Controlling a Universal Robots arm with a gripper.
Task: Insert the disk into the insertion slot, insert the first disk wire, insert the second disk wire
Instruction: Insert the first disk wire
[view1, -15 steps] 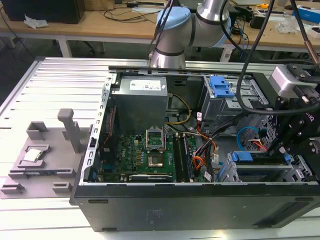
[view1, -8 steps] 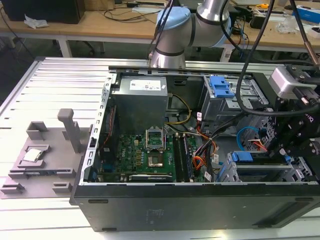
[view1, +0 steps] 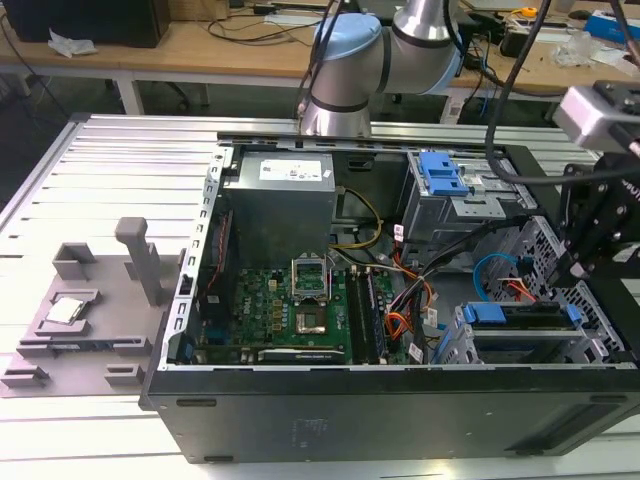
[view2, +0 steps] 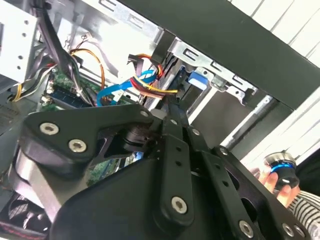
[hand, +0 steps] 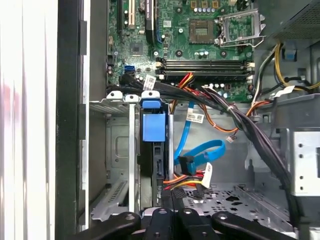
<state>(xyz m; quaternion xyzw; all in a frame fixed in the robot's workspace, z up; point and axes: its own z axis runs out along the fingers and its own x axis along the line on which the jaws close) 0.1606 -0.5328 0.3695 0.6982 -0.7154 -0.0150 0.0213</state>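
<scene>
The disk (view1: 525, 309), in its blue carrier, sits inside the insertion slot (view1: 530, 346) of the perforated grey cage at the case's front corner on the exterior view's right. In the first wrist view the disk (hand: 153, 127) shows edge-on in the cage (hand: 120, 150). My gripper (view1: 578, 268) hangs just above the disk's rear end, shut with nothing seen between its fingers. Its tips (hand: 172, 197) (view2: 172, 102) sit close to the loose blue flat wire (hand: 200, 152) and the red-yellow-orange wire bundle (hand: 182, 181) with a black plug.
The open case holds a green motherboard (view1: 300, 300), a grey power supply (view1: 280, 205) and a larger grey cage with a blue clip (view1: 445, 175). Black cable bundles (hand: 250, 125) cross above the cage. A grey fixture (view1: 90, 300) lies outside. A hand (view2: 280, 182) holds a blue-ringed object.
</scene>
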